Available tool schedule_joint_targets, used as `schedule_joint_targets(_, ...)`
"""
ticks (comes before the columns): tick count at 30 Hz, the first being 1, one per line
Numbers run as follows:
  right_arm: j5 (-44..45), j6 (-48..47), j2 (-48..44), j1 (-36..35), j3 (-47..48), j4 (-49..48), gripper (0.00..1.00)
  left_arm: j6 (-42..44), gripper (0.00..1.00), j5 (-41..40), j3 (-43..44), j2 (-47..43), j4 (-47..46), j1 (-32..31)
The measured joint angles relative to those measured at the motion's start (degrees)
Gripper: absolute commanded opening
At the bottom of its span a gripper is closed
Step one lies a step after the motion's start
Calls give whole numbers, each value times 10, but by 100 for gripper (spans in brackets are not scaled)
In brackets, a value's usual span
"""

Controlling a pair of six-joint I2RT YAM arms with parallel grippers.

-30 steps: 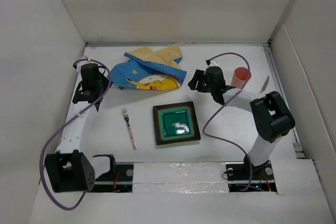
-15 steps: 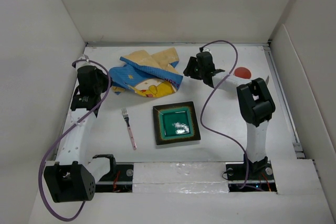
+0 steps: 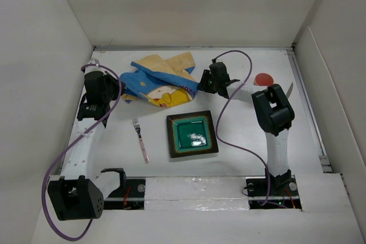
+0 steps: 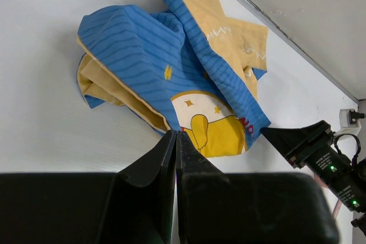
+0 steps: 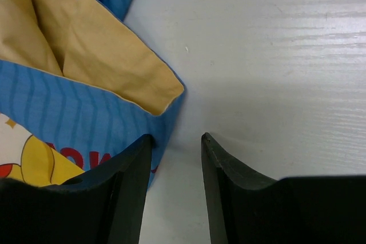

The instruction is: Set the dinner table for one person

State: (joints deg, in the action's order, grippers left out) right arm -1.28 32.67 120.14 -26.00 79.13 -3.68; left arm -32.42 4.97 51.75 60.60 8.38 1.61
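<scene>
A crumpled blue and tan cartoon cloth mat (image 3: 160, 81) lies at the back of the white dinner table (image 3: 240, 141). My left gripper (image 3: 114, 92) (image 4: 176, 133) is shut at the mat's left near hem (image 4: 160, 121), which runs right into the fingertips. At the mat's right corner (image 5: 143, 90), my right gripper (image 3: 203, 82) (image 5: 176, 136) is open. Its left finger rests on the blue edge and its right finger on bare table. A green square plate (image 3: 192, 134) sits in the middle, with a pink-handled fork (image 3: 140, 140) to its left.
A red cup (image 3: 263, 79) stands at the back right, partly behind the right arm, and a knife (image 3: 290, 88) lies beyond it near the right wall. White walls border the table on three sides. The right gripper's black tip (image 4: 309, 141) shows in the left wrist view.
The right arm has swung left from beside the red cup to the mat's right corner, its jaws narrowing. The mat has shifted slightly left and nearer.
</scene>
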Motion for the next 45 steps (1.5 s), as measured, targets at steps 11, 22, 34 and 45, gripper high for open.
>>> schedule_joint_targets(11, -27, 4, 19, 3, 11, -27, 36, 0, 0, 7, 0, 6, 0, 0)
schedule_joint_targets(22, -37, 17, 18, 5, -11, -65, 0, 0, 0, 10, 0, 18, -1, 0)
schedule_joint_targets(34, -6, 4, -269, 18, -80, -62, 0, -52, 0, 13, 117, 40, -10, 0)
schedule_joint_targets(45, 69, -87, -523, 74, 84, 105, 0, -120, 0, 38, 374, 102, -76, 8)
